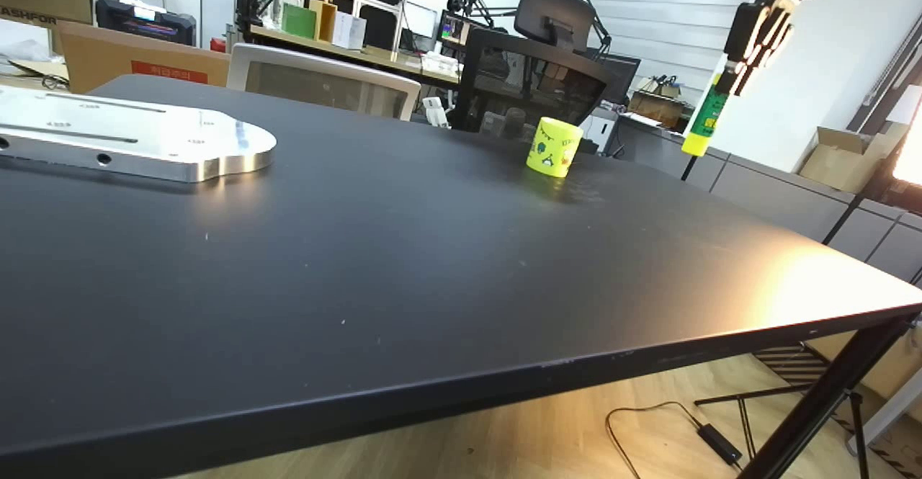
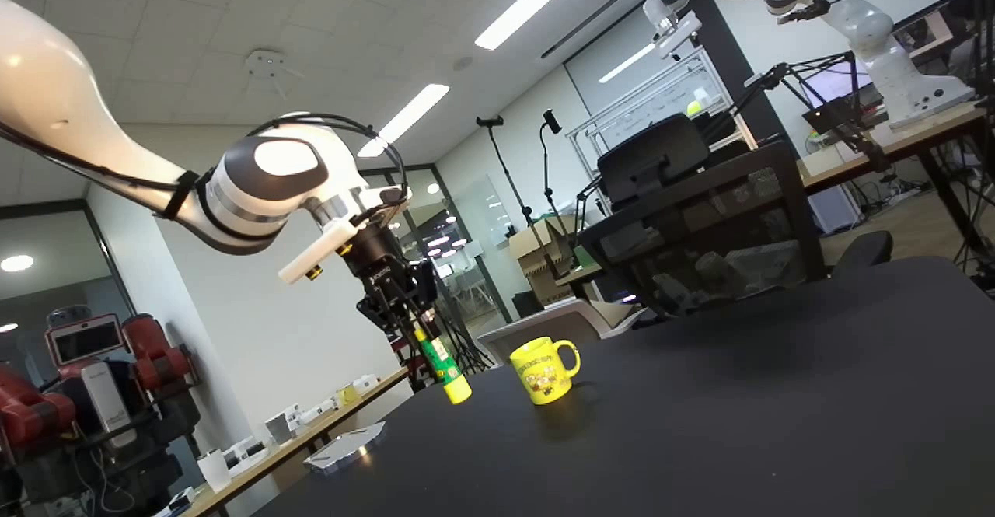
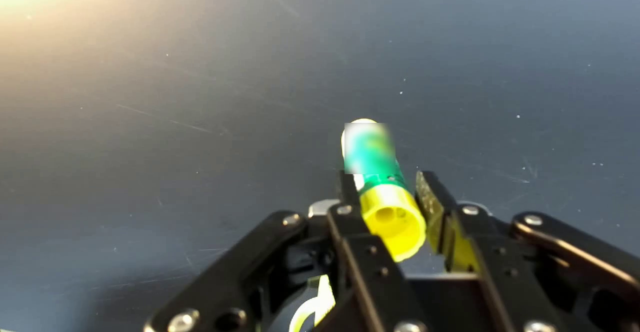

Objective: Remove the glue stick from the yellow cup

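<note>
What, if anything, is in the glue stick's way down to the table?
Nothing visible. The glue stick hangs tilted between the jaws, with the table showing beyond its lower end in the wrist view; the cup stands apart from it in both exterior views.

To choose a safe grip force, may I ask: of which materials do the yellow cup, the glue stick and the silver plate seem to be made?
Yellow cup: smooth-looking and printed; the looped handle suggests glazed ceramic, but plastic is possible.
Glue stick: likely smooth plastic, judging by its hollow yellow end.
Silver plate: apparently bare, shiny metal, reflecting light along its edge.
</note>
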{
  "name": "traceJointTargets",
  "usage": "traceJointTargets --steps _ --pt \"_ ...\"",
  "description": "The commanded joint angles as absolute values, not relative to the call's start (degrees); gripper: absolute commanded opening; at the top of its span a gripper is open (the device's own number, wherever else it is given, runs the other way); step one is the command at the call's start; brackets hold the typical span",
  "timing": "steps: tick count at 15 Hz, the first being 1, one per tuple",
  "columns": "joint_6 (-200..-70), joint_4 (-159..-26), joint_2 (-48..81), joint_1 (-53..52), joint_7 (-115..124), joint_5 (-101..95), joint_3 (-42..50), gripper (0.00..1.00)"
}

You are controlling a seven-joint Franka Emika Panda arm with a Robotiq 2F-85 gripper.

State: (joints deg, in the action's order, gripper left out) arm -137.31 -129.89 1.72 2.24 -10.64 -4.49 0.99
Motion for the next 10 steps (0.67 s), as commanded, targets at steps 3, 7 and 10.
traceJointTargets --steps 3,7,10 --pt "-140.99 -134.3 1.52 2.61 -11.12 -2.93 1.89 0.09" --pt "-144.82 -134.95 3.38 2.84 -10.93 -3.06 2.29 0.09" --pt "-146.7 -134.63 5.49 3.25 -10.73 -3.22 2.64 0.09"
